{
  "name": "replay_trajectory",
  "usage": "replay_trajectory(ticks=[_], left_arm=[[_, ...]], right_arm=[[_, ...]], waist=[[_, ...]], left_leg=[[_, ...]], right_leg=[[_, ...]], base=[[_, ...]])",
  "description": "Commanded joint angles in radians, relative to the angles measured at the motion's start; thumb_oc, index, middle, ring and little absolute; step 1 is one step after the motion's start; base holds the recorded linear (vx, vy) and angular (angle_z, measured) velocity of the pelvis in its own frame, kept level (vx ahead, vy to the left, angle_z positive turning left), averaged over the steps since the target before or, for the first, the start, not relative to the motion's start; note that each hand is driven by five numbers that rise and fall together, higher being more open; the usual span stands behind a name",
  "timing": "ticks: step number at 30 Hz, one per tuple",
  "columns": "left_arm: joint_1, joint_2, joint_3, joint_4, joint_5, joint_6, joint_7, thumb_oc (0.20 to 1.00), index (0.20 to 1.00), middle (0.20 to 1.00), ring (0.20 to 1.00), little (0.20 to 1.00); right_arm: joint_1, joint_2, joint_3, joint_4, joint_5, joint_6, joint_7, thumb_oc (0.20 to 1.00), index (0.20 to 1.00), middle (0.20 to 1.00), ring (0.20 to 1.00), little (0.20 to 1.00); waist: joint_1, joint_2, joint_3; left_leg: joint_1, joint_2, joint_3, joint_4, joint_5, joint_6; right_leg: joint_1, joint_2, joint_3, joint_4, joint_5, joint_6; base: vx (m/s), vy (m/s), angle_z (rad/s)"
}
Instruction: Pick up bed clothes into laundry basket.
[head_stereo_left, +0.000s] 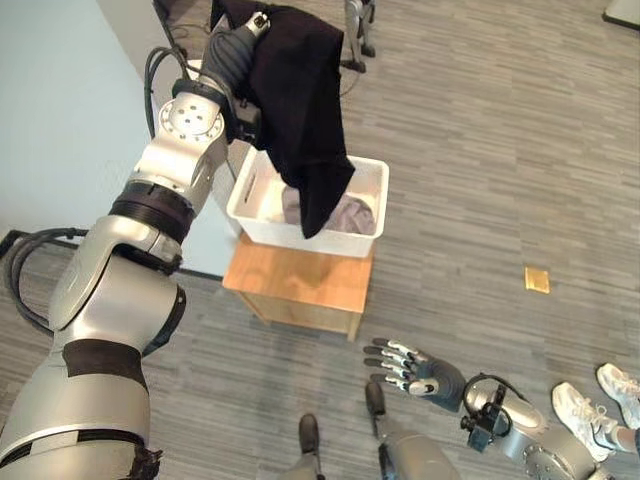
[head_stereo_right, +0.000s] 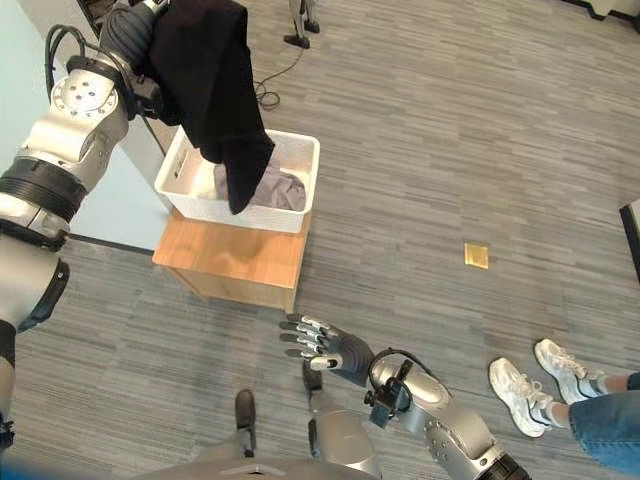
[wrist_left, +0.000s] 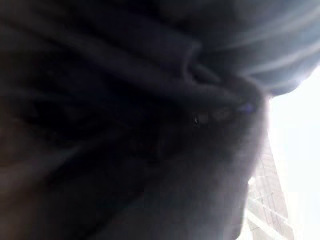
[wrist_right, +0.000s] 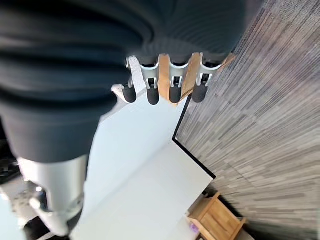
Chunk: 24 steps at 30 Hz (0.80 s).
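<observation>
Our left hand (head_stereo_left: 255, 25) is gripping the black cloth (head_stereo_left: 300, 90) above the basket (head_stereo_left: 370, 185); our right hand (head_stereo_left: 410, 365) is spread.

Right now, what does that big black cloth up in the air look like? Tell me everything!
The black cloth is soft, dark fabric, hanging from the raised left hand, whose fingers are closed on it. It hangs in loose folds, narrowing downward, and its lower end dangles into the white laundry basket, in front of a grey garment already lying inside. Whether it touches that garment can't be told. In the left wrist view the dark folds sit right against the camera.
</observation>
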<state>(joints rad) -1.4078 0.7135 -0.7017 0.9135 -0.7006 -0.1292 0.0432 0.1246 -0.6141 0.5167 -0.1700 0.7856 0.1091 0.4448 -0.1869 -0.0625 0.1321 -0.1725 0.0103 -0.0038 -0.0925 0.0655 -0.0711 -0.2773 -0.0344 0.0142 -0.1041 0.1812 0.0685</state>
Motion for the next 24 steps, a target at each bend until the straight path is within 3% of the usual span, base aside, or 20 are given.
replay_trajectory(ticks=[1, 12, 17, 24], left_arm=[[-0.232, 0.045, 0.025, 0.086, 0.000, -0.091, 0.046, 0.200, 0.200, 0.200, 0.200, 0.200], [-0.477, 0.111, -0.089, 0.177, 0.005, -0.096, 0.082, 0.200, 0.200, 0.200, 0.200, 0.200], [-0.468, 0.132, -0.083, 0.169, 0.013, -0.100, 0.094, 0.200, 0.200, 0.200, 0.200, 0.200], [-0.344, 0.136, -0.003, 0.180, 0.029, -0.096, 0.100, 0.200, 0.200, 0.200, 0.200, 0.200]], right_arm=[[-0.031, -0.044, -0.050, -0.016, 0.008, -0.010, 0.020, 1.000, 1.000, 1.000, 1.000, 1.000], [-0.005, -0.064, -0.066, -0.002, 0.005, -0.015, 0.010, 1.000, 1.000, 1.000, 1.000, 1.000], [0.017, -0.075, -0.078, -0.013, 0.003, -0.022, 0.007, 1.000, 1.000, 1.000, 1.000, 1.000], [0.095, -0.071, -0.102, 0.002, -0.010, -0.057, -0.003, 1.000, 1.000, 1.000, 1.000, 1.000]], waist=[[0.022, 0.053, 0.053], [-0.019, 0.026, 0.119], [-0.026, 0.021, 0.154], [-0.046, -0.043, 0.225]], left_leg=[[0.023, -0.010, 0.010, 0.005, -0.029, -0.008], [-0.079, 0.005, 0.042, 0.005, -0.012, -0.023], [-0.124, 0.002, 0.043, 0.005, -0.005, -0.023], [-0.201, 0.012, 0.038, 0.005, 0.017, -0.027]], right_leg=[[0.097, -0.032, -0.039, 0.017, -0.126, 0.098], [-0.022, -0.012, -0.016, 0.017, -0.091, 0.101], [-0.068, -0.011, -0.009, 0.017, -0.078, 0.101], [-0.138, -0.003, -0.015, 0.017, -0.054, 0.097]], base=[[0.01, -0.013, -0.05], [-0.04, -0.017, -0.13], [-0.04, 0.007, -0.04], [-0.08, -0.039, -0.12]])
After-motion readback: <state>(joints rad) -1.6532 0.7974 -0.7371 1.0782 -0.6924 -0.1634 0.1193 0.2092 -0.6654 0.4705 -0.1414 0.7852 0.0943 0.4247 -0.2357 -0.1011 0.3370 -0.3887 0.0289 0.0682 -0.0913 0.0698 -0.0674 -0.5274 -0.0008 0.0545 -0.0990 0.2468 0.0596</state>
